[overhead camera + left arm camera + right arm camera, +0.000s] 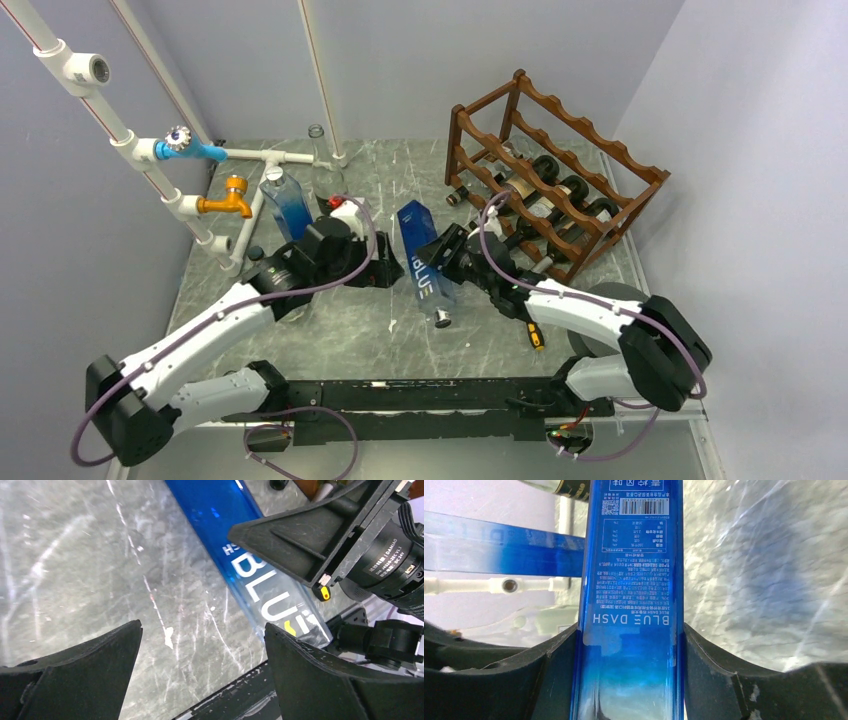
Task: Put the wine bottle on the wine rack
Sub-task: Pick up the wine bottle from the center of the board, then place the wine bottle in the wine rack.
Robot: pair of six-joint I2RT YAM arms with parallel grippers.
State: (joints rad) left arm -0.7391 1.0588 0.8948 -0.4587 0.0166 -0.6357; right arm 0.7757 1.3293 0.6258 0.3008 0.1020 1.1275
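The wine bottle (420, 262) is a square blue one lettered BLUE DASH. It is held slanted above the table's middle, with its cap toward the near edge. My right gripper (447, 262) is shut on its body; in the right wrist view both fingers press the bottle's (631, 605) sides at the right gripper (630, 627). My left gripper (385, 270) stands open just left of the bottle, holding nothing. In the left wrist view the bottle (240, 545) runs beyond the left gripper (203, 625). The dark brown wine rack (600, 148) stands at the back right.
Several dark bottles (545, 190) lie in the rack's lower tiers. A second blue bottle (287, 205) stands at the back left near white pipes with a blue tap (195, 150) and an orange tap (232, 198). A clear glass bottle (318, 140) stands behind. A yellow-handled tool (535, 335) lies by the right arm.
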